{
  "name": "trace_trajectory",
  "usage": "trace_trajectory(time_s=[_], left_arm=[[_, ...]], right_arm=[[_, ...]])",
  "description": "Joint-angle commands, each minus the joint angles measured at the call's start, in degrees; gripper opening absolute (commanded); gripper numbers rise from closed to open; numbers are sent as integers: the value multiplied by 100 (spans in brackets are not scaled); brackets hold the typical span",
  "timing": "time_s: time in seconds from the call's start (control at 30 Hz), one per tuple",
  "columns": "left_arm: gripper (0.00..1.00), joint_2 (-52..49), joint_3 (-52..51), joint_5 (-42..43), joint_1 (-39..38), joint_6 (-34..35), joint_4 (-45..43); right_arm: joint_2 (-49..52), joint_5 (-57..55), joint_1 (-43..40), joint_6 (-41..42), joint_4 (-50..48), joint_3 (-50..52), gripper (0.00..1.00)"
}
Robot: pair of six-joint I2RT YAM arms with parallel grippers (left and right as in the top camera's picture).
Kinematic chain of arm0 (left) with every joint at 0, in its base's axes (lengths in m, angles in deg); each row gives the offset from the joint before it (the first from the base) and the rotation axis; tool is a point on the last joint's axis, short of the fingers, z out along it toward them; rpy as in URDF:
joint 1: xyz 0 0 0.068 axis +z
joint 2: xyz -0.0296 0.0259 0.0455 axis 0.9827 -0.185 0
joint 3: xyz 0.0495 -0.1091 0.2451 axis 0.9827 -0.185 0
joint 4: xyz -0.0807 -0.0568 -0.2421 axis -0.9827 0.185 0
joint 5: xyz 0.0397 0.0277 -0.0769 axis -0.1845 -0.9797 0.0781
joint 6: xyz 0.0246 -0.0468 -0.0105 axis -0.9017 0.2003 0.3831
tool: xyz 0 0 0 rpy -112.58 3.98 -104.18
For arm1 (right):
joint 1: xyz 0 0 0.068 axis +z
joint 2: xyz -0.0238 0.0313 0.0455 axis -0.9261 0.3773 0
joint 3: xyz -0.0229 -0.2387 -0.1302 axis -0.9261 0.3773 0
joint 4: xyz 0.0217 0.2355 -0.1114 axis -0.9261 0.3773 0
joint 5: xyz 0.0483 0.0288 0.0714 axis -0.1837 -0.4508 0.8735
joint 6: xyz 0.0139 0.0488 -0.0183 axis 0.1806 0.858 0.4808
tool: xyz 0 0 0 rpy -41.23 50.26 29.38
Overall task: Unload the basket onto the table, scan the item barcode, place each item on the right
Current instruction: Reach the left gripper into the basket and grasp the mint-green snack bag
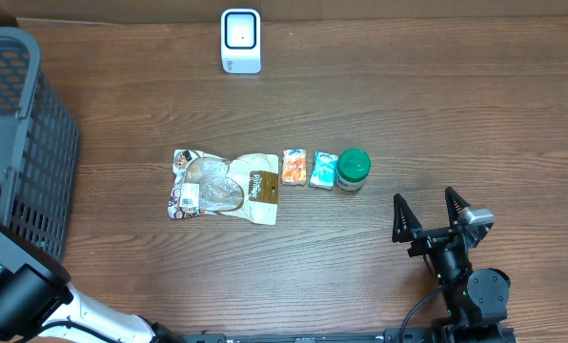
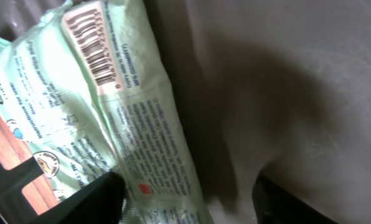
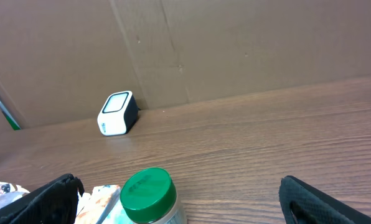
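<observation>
In the left wrist view a pale green packet point(image 2: 120, 106) with a printed barcode point(image 2: 97, 46) lies on a grey surface. My left gripper point(image 2: 187, 183) hangs over it, open. Its left finger point(image 2: 92, 199) touches the packet's edge, and the right finger point(image 2: 291, 202) stands clear of it. The white scanner point(image 1: 240, 41) stands at the table's far edge and also shows at the cardboard wall, scanner point(image 3: 117, 113). My right gripper point(image 1: 427, 214) hovers open near the front right, to the right of a green-lidded jar point(image 3: 149, 194).
A grey mesh basket point(image 1: 36, 114) point(image 1: 0, 143) fills the left side, with my left arm over it. Mid-table lie a clear snack bag point(image 1: 225, 186), an orange packet point(image 1: 294, 167), a teal packet point(image 1: 323, 170) and the jar point(image 1: 353, 169) in a row.
</observation>
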Motion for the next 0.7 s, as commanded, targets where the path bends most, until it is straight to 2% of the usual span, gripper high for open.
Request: trace_trajectory(time_s=[0.0, 0.07, 0.13, 0.33, 0.43, 0.67], left_arm=[[56, -146, -282, 31, 33, 7, -131], [26, -146, -280, 37, 33, 7, -170], [4, -146, -280, 59, 33, 7, -190], [4, -142, -127, 310, 33, 2, -90], [4, -136, 280, 431, 28, 4, 236], [4, -96, 2251, 833, -114, 2, 1342]], right_arm=[[-57, -35, 28, -31, -17, 59, 100], [-57, -35, 28, -31, -17, 59, 100], [-57, -35, 28, -31, -17, 59, 100], [-57, -35, 28, -31, -17, 59, 100], [-57, -35, 28, -31, -17, 59, 100], [-57, -35, 28, -31, -17, 59, 100]])
